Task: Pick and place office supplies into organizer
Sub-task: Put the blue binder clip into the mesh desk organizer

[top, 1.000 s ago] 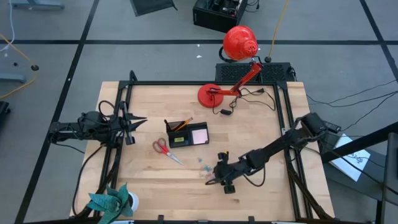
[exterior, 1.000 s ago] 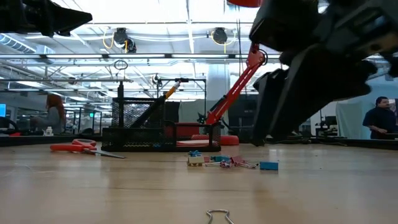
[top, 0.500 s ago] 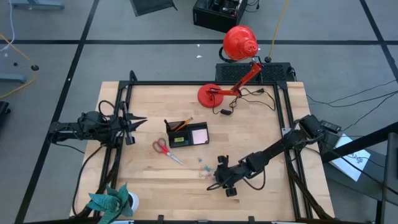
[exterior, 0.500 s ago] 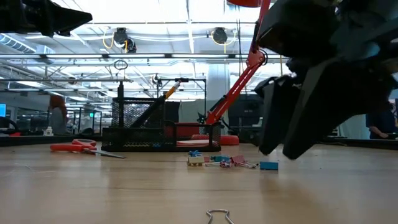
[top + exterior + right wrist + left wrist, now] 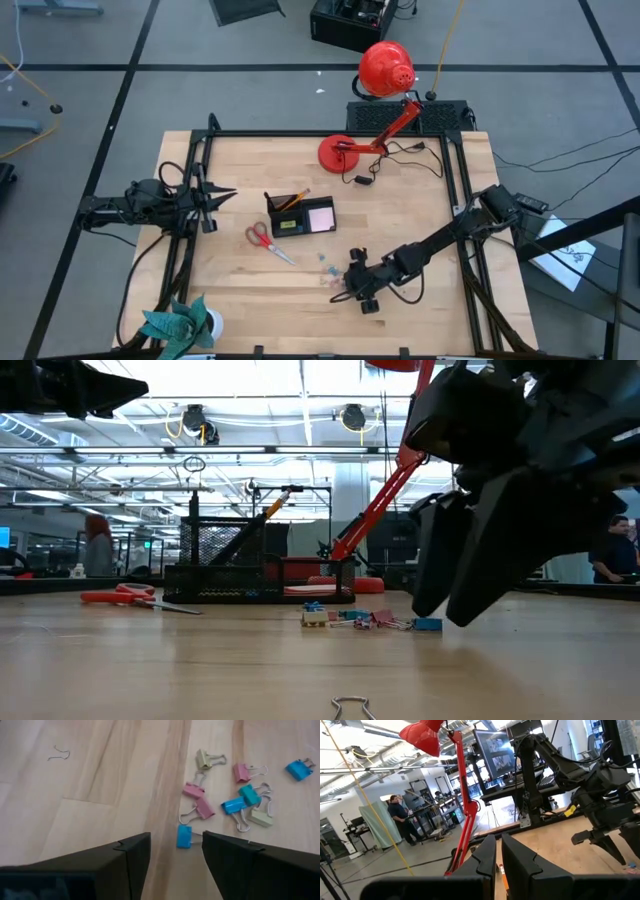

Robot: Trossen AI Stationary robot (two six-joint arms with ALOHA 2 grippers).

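Several small coloured binder clips [image 5: 235, 795] lie scattered on the wooden table [image 5: 420, 200]. A blue one [image 5: 184, 836] lies just beyond the gap of my right gripper [image 5: 175, 842], which hovers open above them, slanting down [image 5: 343, 288]. The black organizer [image 5: 298, 215] stands mid-table with an orange pencil [image 5: 293, 200] and a pink notepad [image 5: 321, 215] in it. Red-handled scissors [image 5: 262, 238] lie flat beside it. My left gripper [image 5: 498, 857] waits at the table's left edge [image 5: 208, 205], shut on nothing.
A red desk lamp stands with its base [image 5: 338, 152] at the far edge, its cord trailing to the right. A teal plant in a white pot [image 5: 180, 325] stands at the near left corner. A loose wire clip handle [image 5: 59, 754] lies near the clips. People move in the room behind.
My right gripper has sunk a little toward the table by the binder clips, staying open.
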